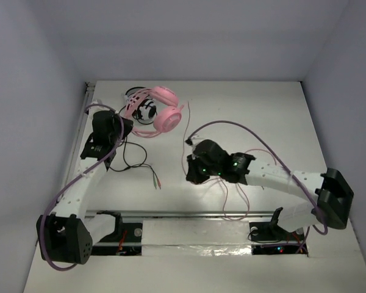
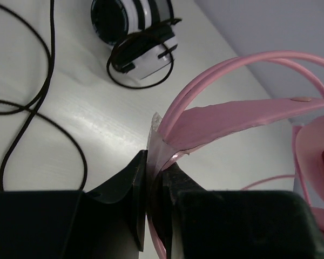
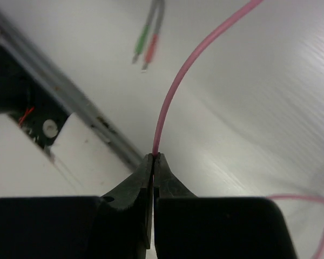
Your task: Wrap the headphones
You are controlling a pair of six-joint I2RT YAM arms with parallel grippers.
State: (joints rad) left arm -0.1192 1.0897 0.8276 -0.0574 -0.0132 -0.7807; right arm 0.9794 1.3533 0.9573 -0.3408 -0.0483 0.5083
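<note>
The pink headphones (image 1: 165, 105) are held up above the back left of the table, earcups to the right. My left gripper (image 1: 124, 126) is shut on their thin pink headband (image 2: 232, 121), which is pinched between the jaws of the left gripper (image 2: 156, 162) with its clear end tab. The thin pink cable (image 1: 183, 152) runs from the headphones toward the front. My right gripper (image 1: 191, 175) is shut on this cable (image 3: 178, 81); in the right wrist view the jaws of the right gripper (image 3: 153, 156) meet on it well above the table.
Smaller black-and-white headphones (image 1: 147, 111) (image 2: 135, 32) sit right beside the pink ones. Their black cable (image 1: 134, 160) (image 2: 43, 108) loops across the table left of centre and ends in green and red plugs (image 3: 146, 46). A metal rail (image 1: 189, 213) borders the table's near edge.
</note>
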